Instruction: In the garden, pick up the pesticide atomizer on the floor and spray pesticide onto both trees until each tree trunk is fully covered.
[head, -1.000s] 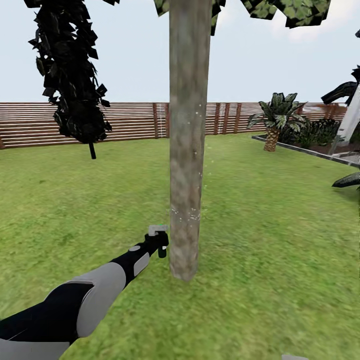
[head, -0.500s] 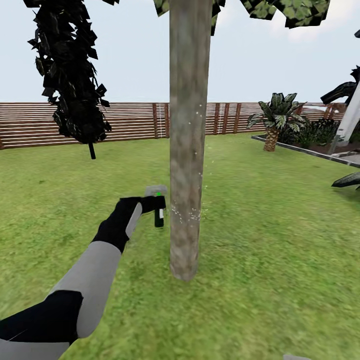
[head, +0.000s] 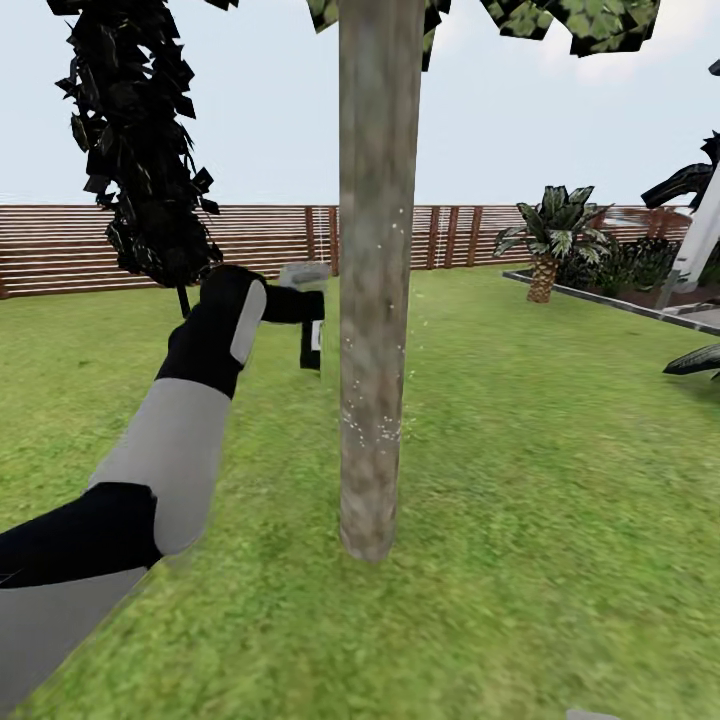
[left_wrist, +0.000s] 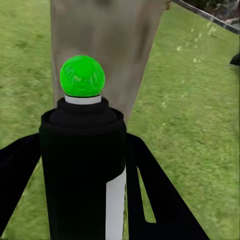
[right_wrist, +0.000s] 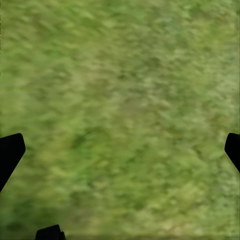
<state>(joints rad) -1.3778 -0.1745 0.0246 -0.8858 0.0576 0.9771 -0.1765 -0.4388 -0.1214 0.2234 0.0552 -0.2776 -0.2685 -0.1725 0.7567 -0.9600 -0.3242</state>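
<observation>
Head view, ground: wide green lawn (head: 520, 470) running back to a brown slat fence (head: 70, 245) under pale sky.
Head view, trunk: thick mottled grey-brown tree trunk (head: 375, 270) dead centre, upright, flecked with pale specks about mid-height.
Head view, neighbours: dark cypress-like tree (head: 140, 150) at left, short palm (head: 550, 240) by the raised bed at right.
Left arm: raised at fence height, left gripper (head: 300, 305) clamped on the pesticide atomizer (head: 311, 345), just beside the trunk's left edge; touching or apart, cannot tell.
Left wrist view, extra detail: black body of the atomizer (left_wrist: 82, 170) upright between two black fingers (left_wrist: 150, 195), white label strip down one side, green spot (left_wrist: 82, 76) on top, trunk (left_wrist: 107, 45) close behind.
Right wrist view: blurred grass (right_wrist: 120, 110), black fingertips (right_wrist: 10, 152) at opposite edges, right gripper (right_wrist: 120, 150) spread wide, holding nothing.
</observation>
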